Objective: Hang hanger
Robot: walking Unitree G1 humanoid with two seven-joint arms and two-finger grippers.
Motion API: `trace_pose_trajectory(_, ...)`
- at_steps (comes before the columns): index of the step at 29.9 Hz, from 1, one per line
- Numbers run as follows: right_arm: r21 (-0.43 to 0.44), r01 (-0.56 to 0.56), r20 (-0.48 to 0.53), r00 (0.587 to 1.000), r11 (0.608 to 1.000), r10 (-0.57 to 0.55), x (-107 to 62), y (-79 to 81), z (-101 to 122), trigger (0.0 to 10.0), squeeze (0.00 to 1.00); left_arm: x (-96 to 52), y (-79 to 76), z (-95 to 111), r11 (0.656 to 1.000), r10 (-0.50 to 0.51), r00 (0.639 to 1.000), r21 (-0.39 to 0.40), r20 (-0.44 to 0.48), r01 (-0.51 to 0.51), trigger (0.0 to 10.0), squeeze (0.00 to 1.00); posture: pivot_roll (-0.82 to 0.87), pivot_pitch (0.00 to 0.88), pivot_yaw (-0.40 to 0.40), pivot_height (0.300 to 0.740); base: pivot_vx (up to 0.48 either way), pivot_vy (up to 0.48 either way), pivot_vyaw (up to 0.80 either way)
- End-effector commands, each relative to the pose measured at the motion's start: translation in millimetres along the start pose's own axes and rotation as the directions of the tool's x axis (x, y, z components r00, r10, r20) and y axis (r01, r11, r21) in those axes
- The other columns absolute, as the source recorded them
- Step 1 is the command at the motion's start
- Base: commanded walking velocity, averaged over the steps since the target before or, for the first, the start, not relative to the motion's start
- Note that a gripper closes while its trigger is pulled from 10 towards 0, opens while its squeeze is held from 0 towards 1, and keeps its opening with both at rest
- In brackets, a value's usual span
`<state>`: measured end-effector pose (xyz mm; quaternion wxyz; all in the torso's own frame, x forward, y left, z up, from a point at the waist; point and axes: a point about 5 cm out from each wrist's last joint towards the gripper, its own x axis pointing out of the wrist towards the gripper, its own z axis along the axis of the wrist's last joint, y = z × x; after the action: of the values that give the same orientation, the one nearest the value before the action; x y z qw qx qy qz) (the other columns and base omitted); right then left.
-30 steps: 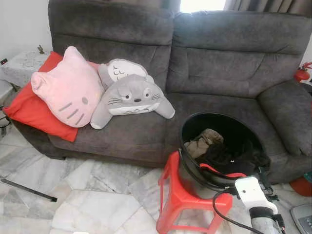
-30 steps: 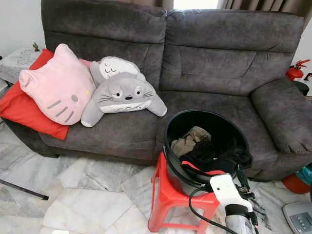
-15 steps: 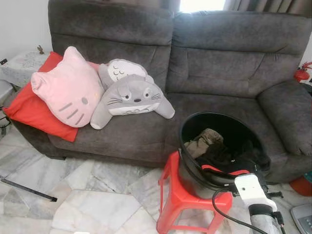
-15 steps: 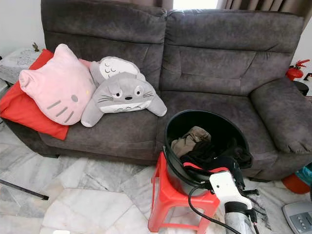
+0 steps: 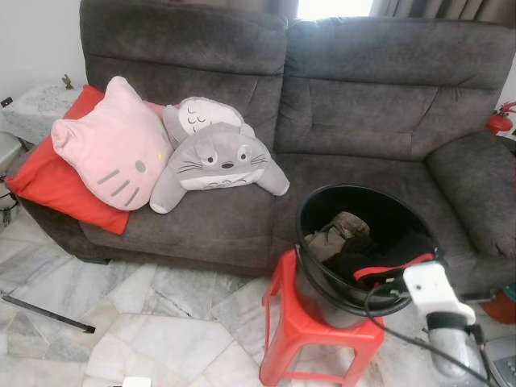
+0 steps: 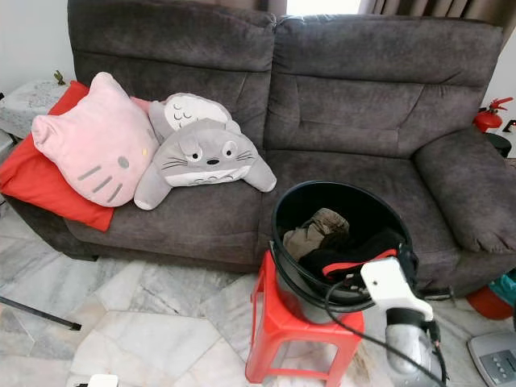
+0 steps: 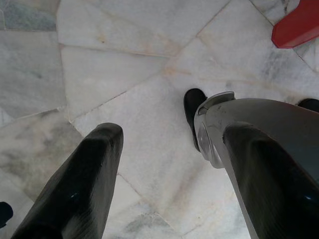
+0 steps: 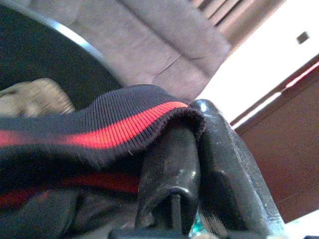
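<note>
While the head views show a black bucket point(image 5: 363, 242) on a red stool point(image 5: 310, 330) before a grey sofa point(image 5: 322, 121), the right gripper point(image 6: 379, 270) at the bucket's near rim pinches a black garment with a red stripe point(image 6: 355, 264); no hanger is visible, so this looks like fetching clothing to hang, which next calls for lifting clear. By the left wrist view the left gripper point(image 7: 164, 174) hangs wide and empty over marble floor point(image 7: 124, 64) beside the stool. By the right wrist view the fingers point(image 8: 169, 169) are clamped on the ribbed striped hem above the bucket.

dark grey fabric sofa point(image 5: 322, 105), two seats, against the far wall. bright window point(image 5: 332, 8) above the backrest, curtains point(image 5: 435, 10) to one side. floor point(image 5: 145, 322) of pale marble slabs, irregular pieces, grey veining. white wall point(image 5: 36, 40) at the left. small side table with a lace cloth point(image 5: 32, 109) beside the sofa arm. daylight from the window; sofa front in soft shade.
</note>
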<state>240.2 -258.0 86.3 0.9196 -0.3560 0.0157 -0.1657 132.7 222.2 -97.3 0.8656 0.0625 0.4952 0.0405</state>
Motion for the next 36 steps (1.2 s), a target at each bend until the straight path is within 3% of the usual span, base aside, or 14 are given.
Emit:
trace_pose_trajectory(1,-0.01,0.047,-0.006,0.999,0.999,-0.047,9.1,-13.9,-0.3,0.0,0.0,-0.6,0.0,-4.5,1.0,-0.003,1.0,0.012,-0.025,0.004,10.0,0.0,-0.1,0.0,-0.029,0.74,0.0,0.0,0.0)
trace_pose_trajectory(6,-0.01,0.081,0.014,0.997,0.997,-0.081,20.0,-28.6,4.7,0.0,0.0,-0.5,-0.4,-3.9,1.0,-0.005,1.0,0.012,-0.023,0.005,10.0,0.0,-0.1,0.0,-0.025,0.74,0.0,0.0,0.0)
trace_pose_trajectory(10,0.009,0.134,0.041,0.99,0.991,-0.134,39.0,-56.0,14.8,0.0,0.0,-0.3,0.7,-3.0,1.0,-0.006,1.0,0.014,-0.021,0.006,10.0,0.0,-0.1,0.0,-0.025,0.74,0.0,0.0,0.0)
trace_pose_trajectory(16,0.078,0.06,0.091,0.994,0.995,-0.067,51.9,-64.2,28.8,0.0,0.0,-0.2,0.9,-2.6,1.0,-0.006,1.0,0.013,-0.021,0.007,10.0,0.0,-0.11,0.0,-0.024,0.74,0.0,0.0,0.0)
trace_pose_trajectory(20,0.096,-0.132,0.147,0.982,0.987,0.117,50.0,-45.0,41.0,0.0,0.0,-0.5,0.9,-3.7,1.0,-0.007,1.0,0.013,-0.023,0.007,10.0,0.0,-0.11,0.0,-0.025,0.74,0.0,0.0,0.0)
trace_pose_trajectory(21,0.096,-0.132,0.147,0.982,0.987,0.117,50.0,-45.0,41.0,0.0,0.0,-0.5,0.9,-3.7,1.0,-0.007,1.0,0.013,-0.023,0.007,10.0,0.0,-0.11,0.0,-0.025,0.74,0.0,0.0,0.0)
trace_pose_trajectory(22,0.129,-0.238,0.157,0.964,0.963,0.217,45.0,-31.2,44.0,0.0,0.0,-0.6,0.9,-4.3,1.0,-0.007,1.0,0.012,-0.025,0.007,10.0,0.0,-0.11,0.0,-0.025,0.74,0.0,0.0,0.0)
trace_pose_trajectory(24,0.147,-0.283,0.159,0.952,0.948,0.26,42.4,-25.1,45.2,0.0,0.0,-0.7,0.8,-4.6,1.0,-0.007,1.0,0.012,-0.025,0.007,10.0,0.0,-0.11,0.0,-0.025,0.74,0.0,0.0,0.0)
trace_pose_trajectory(25,0.134,-0.417,0.179,0.902,0.899,0.392,31.9,-7.8,47.9,0.0,0.0,-0.8,0.6,-5.3,1.0,-0.007,1.0,0.012,-0.026,0.007,10.0,0.0,-0.11,0.0,-0.025,0.74,0.0,0.0,0.0)
trace_pose_trajectory(27,0.111,-0.531,0.198,0.84,0.84,0.505,20.6,6.1,49.6,0.0,0.0,-1.0,0.4,-5.8,1.0,-0.008,1.0,0.013,-0.026,0.008,10.0,0.0,-0.11,0.0,-0.025,0.74,0.0,0.0,0.0)
trace_pose_trajectory(32,0.108,-0.62,0.191,0.78,0.777,0.596,9.5,12.6,49.5,0.0,0.0,-1.0,0.2,-6.0,1.0,-0.008,1.0,0.013,-0.027,0.008,10.0,0.0,-0.11,0.0,-0.025,0.74,0.0,0.0,0.0)
trace_pose_trajectory(36,0.104,-0.638,0.19,0.766,0.763,0.614,5.7,11.0,51.2,0.0,0.0,-1.1,0.2,-6.4,1.0,-0.007,1.0,0.013,-0.028,0.008,10.0,0.0,-0.11,0.0,-0.027,0.74,0.0,0.0,0.0)
